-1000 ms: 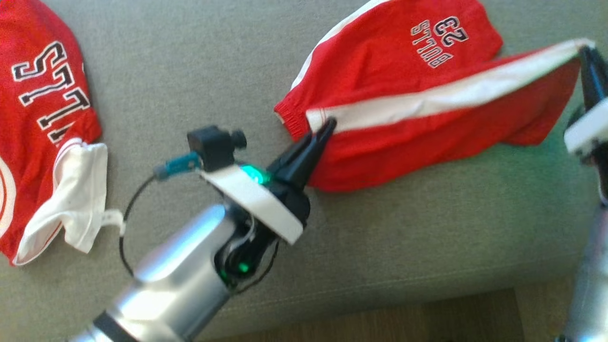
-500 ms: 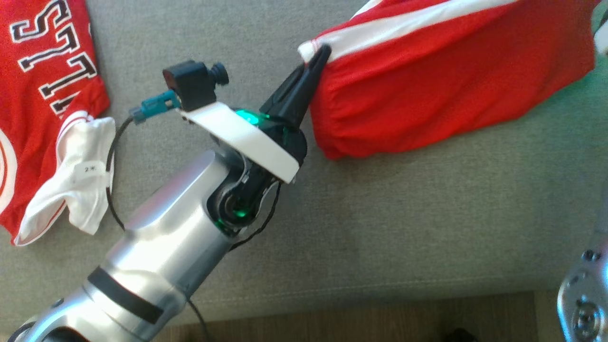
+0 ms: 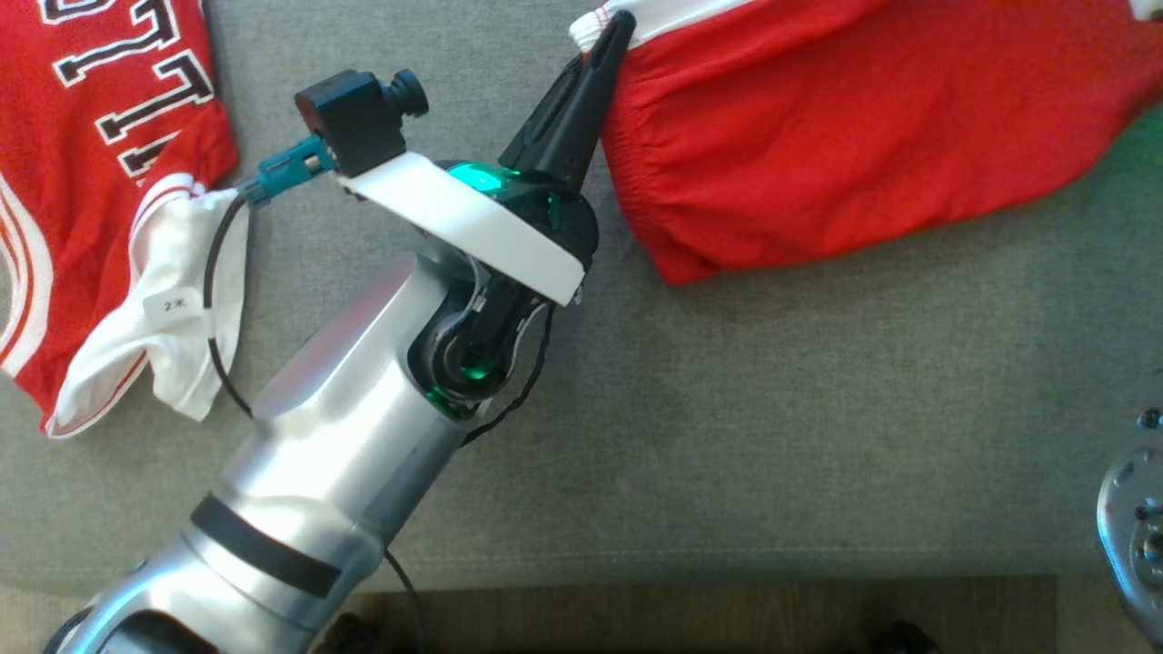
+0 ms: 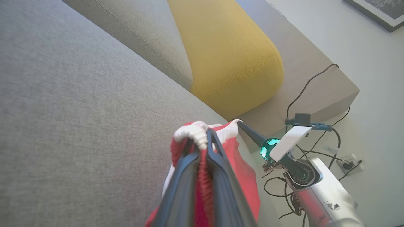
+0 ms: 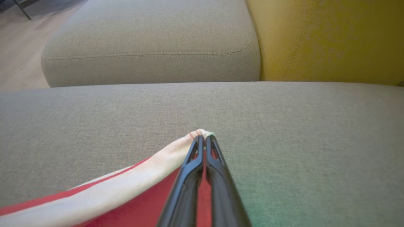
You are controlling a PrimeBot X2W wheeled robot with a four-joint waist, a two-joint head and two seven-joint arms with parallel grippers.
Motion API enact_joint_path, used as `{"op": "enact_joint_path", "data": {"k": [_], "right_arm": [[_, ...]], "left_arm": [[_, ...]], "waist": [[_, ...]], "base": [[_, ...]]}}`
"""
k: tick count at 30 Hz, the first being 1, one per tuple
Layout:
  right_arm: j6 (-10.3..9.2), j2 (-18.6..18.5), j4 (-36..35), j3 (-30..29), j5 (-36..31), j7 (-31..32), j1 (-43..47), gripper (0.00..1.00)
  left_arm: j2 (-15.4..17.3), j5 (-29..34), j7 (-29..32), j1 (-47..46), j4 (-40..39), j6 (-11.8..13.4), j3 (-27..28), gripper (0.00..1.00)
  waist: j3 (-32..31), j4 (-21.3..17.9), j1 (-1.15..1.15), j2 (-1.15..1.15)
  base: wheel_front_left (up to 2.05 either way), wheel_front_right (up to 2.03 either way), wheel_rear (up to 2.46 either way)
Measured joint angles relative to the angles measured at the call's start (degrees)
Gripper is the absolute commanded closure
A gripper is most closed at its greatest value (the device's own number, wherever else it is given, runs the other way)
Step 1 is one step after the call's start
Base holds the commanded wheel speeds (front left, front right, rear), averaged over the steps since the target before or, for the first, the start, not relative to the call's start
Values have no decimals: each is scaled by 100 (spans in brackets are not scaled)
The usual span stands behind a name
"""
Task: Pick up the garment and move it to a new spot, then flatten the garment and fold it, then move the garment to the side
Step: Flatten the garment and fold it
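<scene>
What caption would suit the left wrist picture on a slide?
Left gripper shut on the red garment at its white hem, over the grey sofa; right gripper holds another corner.

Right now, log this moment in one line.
left gripper: shut on red white-striped fabric garment | right gripper: same garment | over grey sofa

Garment red, white stripe; sofa grey; cushion yellow.

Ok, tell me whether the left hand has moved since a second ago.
Yes. The left hand, shut on the red garment with white trim, has gone up the head view, away from the grey fabric sofa's front edge.
</scene>
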Motion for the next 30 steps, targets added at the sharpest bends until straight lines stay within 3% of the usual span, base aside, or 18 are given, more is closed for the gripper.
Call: {"op": "enact_joint_path", "data": {"k": [1,2,3,9,13,18,24,30], "right_arm": [[0,-2,87,9,-23,-75,-23,73],[0,-2,185,18,-59,-147,-41,33],[0,-2,279,21,-89,-218,-54,0],[0,-2,565,56,-59,-816,-60,0],[0,-1,326,397,346,-1066,287,0],[0,79,-296,767,1023,-957,1387,0],[0,108,-854,726,1311,-723,2431,0],[0,135,-940,353,1311,-557,2772,0]], "left_arm": [[-19,27,0,0,11,-1,9,67],[-32,48,-4,1,34,-1,21,40],[-41,80,-13,1,69,-1,21,0],[-107,495,-13,94,379,0,242,0],[-80,1489,-13,514,448,58,766,0],[-86,2954,-13,1413,-68,500,1276,0],[-116,3710,-13,2321,-493,604,1317,0],[-124,4332,-13,2655,-945,753,1351,0]], "waist": [[4,14,0,0],[1,22,0,0],[-8,26,0,0],[-194,1,0,0],[-429,-67,-1,0],[-752,-239,-1,1],[-1146,-380,-1,0],[-1487,-321,-2,1]], "base": [[0,0,0],[0,0,0],[0,0,0],[0,0,0],[0,0,0],[0,0,0],[0,0,0],[0,0,0]]}}
